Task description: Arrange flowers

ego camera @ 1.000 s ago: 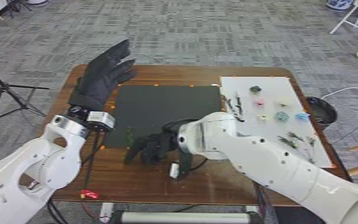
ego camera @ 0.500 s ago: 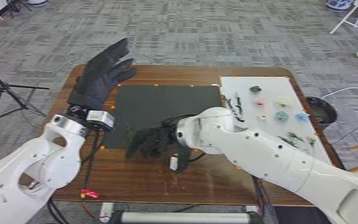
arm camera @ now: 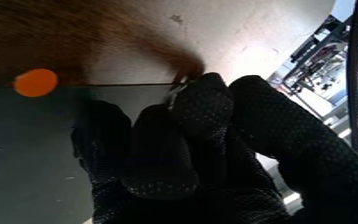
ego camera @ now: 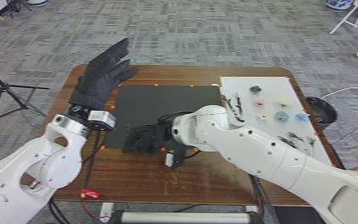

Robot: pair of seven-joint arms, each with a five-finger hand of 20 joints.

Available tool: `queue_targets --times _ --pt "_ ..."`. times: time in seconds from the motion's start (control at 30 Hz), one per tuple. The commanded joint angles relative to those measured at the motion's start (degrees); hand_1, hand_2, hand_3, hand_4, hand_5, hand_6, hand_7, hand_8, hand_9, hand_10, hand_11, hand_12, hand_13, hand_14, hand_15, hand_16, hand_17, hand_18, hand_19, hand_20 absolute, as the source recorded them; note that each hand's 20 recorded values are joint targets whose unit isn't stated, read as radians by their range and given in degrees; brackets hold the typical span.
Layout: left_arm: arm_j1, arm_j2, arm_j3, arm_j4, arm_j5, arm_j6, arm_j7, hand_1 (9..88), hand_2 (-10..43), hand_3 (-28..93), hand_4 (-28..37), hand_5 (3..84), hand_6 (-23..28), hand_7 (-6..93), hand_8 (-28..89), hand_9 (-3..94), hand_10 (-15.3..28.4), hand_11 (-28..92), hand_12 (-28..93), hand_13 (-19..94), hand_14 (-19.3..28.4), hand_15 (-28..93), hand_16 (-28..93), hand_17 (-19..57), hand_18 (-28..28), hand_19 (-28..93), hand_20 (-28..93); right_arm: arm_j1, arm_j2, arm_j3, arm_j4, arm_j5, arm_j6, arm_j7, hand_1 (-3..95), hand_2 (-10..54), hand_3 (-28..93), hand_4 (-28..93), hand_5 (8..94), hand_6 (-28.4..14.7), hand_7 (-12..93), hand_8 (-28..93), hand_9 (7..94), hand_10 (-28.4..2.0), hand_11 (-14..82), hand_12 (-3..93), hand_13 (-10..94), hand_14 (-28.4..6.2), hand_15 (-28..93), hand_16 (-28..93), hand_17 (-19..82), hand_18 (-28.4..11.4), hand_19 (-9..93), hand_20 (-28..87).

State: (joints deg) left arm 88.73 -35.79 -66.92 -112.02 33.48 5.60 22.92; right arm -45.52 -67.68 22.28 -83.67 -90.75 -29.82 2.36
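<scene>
In the head view the right hand [ego camera: 143, 139] is low over the lower left part of the black mat [ego camera: 168, 100], fingers bent down toward its near edge. In the right wrist view the fingertips of the right hand [arm camera: 202, 105] are close together, pinching a thin dark stem [arm camera: 179, 89] by the mat's edge; most of it is hidden. The left hand [ego camera: 103, 75] is raised over the table's far left, its fingers straight. Small flower heads [ego camera: 282, 116] and green sprigs [ego camera: 293, 137] lie on the white sheet [ego camera: 242, 85] at the right.
The brown table [ego camera: 211, 187] extends around mat and sheet. Orange dots, one of them an orange marker [arm camera: 36, 83], line the mat. A black round object [ego camera: 322, 111] is beyond the table's right edge. Dark cables run down the left, near a red item [ego camera: 88, 193].
My right hand and forearm have shifted slightly left and away from the near edge over the mat's lower left. The green stem seen beside the hand earlier is now hard to make out. The left arm stays still.
</scene>
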Motion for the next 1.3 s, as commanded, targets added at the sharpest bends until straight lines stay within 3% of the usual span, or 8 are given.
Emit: queue_targets --times 0.03,0.27,0.4,0.6,0.73,1.07,1.3 --pt "0.1 -0.54 -0.33 0.0 -0.1 0.19 0.17 35.2 -3.7 44 -13.1 26.6 7.7 -2.5 2 14.1 17.8 -9 35 4 28.3 -5 9 6.8 12.1 29 -7 -0.1 1.2 1.7 -2.1 -0.4 0.3 -2.9 31.7 11.1 90 1 46.4 -5.8 5 -7 78.7 -14.5 60.6 43.7 80 -11.9 86 30 47 -25.1 93 69" --pt "1.0 -0.53 -1.13 -0.15 -0.16 0.49 0.26 33.1 -6.0 54 -18.1 28.3 6.7 1.8 -1 18.1 15.3 -3 32 13 20.3 7 9 2.3 14.8 32 7 -0.3 5.1 2.5 -5.4 2.0 -0.1 -5.1 29.8 11.4 93 0 53.5 -3.1 10 -8 80.1 -13.7 60.1 44.9 80 -11.8 86 30 48 -25.2 93 69" --pt "1.6 -0.57 -1.67 -0.38 -0.1 0.51 0.38 32.6 -6.4 56 -18.6 27.9 5.9 5.1 -2 17.9 14.2 2 31 14 17.8 10 9 0.2 15.8 33 9 0.4 5.6 1.7 -5.2 0.8 -0.7 -5.1 29.1 11.9 93 0 54.5 -2.2 11 -9 80.5 -13.5 60.0 45.2 81 -11.6 86 30 48 -25.0 93 69" --pt "0.9 -0.55 -1.05 -0.16 -0.25 0.6 0.52 31.5 -6.7 58 -19.3 27.2 4.9 9.2 -3 17.3 12.3 8 28 15 15.1 15 7 -1.3 15.8 36 8 1.3 5.1 0.6 -2.3 -0.3 0.2 -3.8 28.2 12.8 93 -1 55.0 -1.8 13 -10 80.6 -13.2 60.1 45.3 81 -11.3 86 31 48 -25.0 93 69" --pt "1.1 -0.51 -1.18 -0.2 -0.28 0.71 0.56 30.6 -7.2 63 -20.9 26.3 3.5 17.9 -8 17.0 11.7 17 22 15 14.8 25 2 -6.3 17.4 40 7 1.4 4.7 0.3 -1.6 -1.2 0.1 -3.3 26.8 14.3 93 -1 55.3 -1.1 16 -11 80.9 -13.0 61.0 43.8 81 -10.5 86 32 49 -24.5 93 69" --pt "1.4 -0.91 -1.61 -0.27 0.01 0.58 0.47 30.4 -7.1 63 -21.2 26.2 3.6 17.1 -8 16.7 11.6 18 21 14 15.0 24 2 -6.3 17.2 41 6 1.2 2.6 0.3 -0.4 -1.5 -0.1 -3.4 26.1 14.8 93 -1 55.2 -1.5 16 -12 80.9 -12.9 61.2 44.0 81 -10.3 85 32 49 -24.6 93 69" --pt "0.4 -1.07 -0.79 0.04 -0.01 0.28 0.58 30.0 -7.4 66 -21.7 25.6 2.8 23.6 -11 16.5 11.9 25 18 14 15.3 33 0 -8.1 18.1 41 7 1.6 0.3 0.2 1.0 -1.6 0.4 -3.4 25.3 15.5 93 -2 55.1 -0.4 18 -13 81.1 -12.2 61.7 43.1 81 -10.1 85 33 49 -24.5 93 69"
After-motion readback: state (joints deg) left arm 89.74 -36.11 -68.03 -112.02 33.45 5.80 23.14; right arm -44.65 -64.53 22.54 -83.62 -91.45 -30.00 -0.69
